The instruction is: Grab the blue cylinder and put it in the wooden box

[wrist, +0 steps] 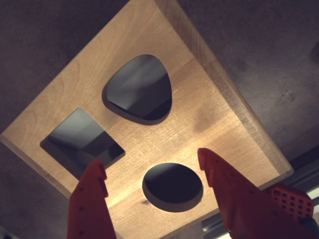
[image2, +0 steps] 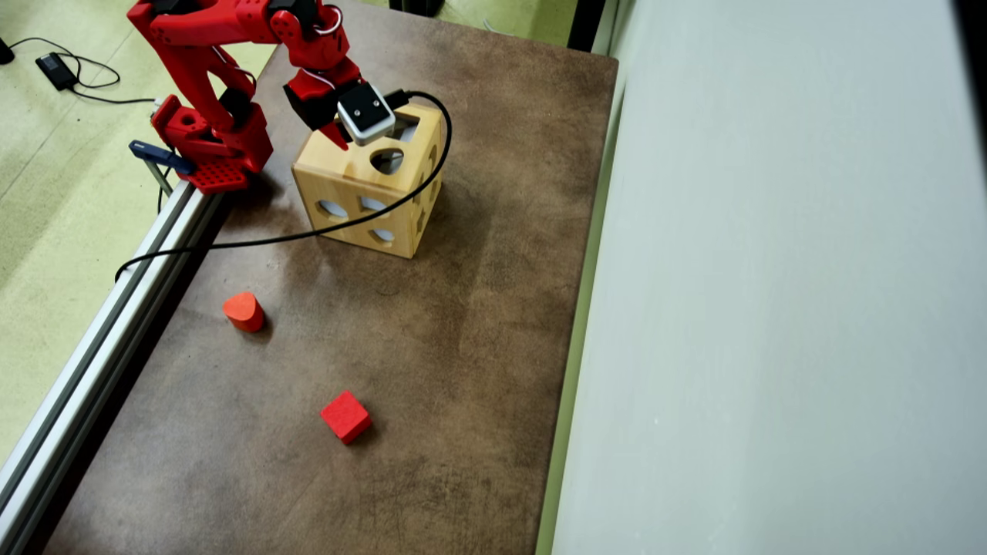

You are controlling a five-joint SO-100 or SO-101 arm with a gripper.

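Red plastic fingers [wrist: 92, 199] fill the bottom of the wrist view, matte and slightly ridged, spread apart with nothing between them; the gripper [wrist: 152, 164] hangs released just above the wooden box [wrist: 209, 114]. Between the tips lies the box's top face of pale, fine-grained wood, smooth and lit warm. Going left to right across that face: a square hole with softened corners, then a rounded-triangle hole further up, then a plain round hole directly under the gap of the fingers. All three openings are dark inside.

From the overhead view, taking the box [image2: 339, 173] as the mark: to its left the red arm's base is clamped to a ribbed aluminium rail along the table edge. Over the box's top sits the gripper [image2: 339, 139], carrying a small grey square camera, whose black cable loops round the box's right side and trails leftward. The side faces show more cut-outs. Well below the box on the mottled brown table [image2: 463, 347] lie an orange-red rounded block [image2: 244, 311], and further down to its right a red cube [image2: 345, 416].

The blue cylinder shows in neither view; where it is I cannot tell.
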